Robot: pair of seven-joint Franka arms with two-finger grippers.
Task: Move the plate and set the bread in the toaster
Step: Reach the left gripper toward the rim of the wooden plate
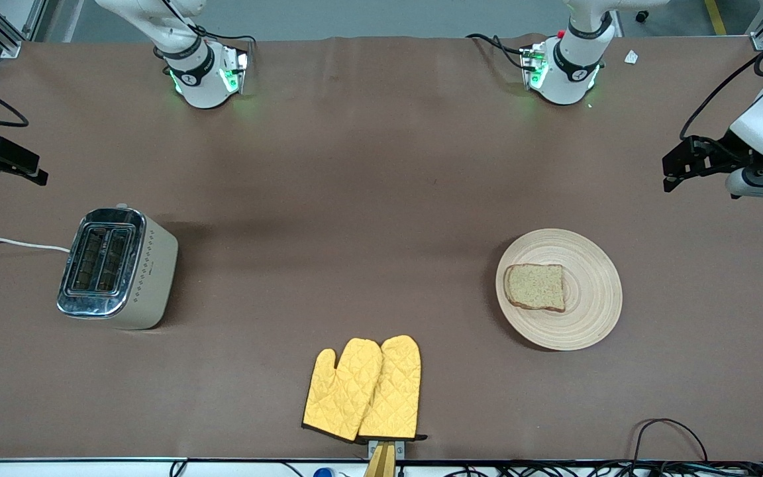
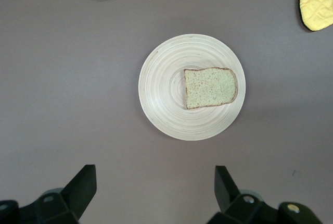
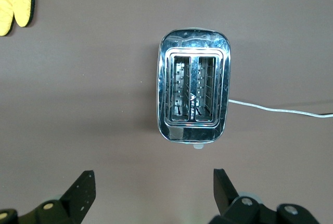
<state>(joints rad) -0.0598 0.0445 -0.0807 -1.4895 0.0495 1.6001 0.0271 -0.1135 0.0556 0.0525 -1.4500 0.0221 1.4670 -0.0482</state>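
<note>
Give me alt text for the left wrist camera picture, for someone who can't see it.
A slice of brown bread lies on a round wooden plate on a brown table, seen from above. The left hand hangs open above the table beside the plate, holding nothing. A yellow oven mitt shows at one corner.

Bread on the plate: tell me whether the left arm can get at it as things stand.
Probably yes. The bread lies uncovered on the plate, nothing stands around it, and the left end effector hangs open over bare table beside the plate.
</note>
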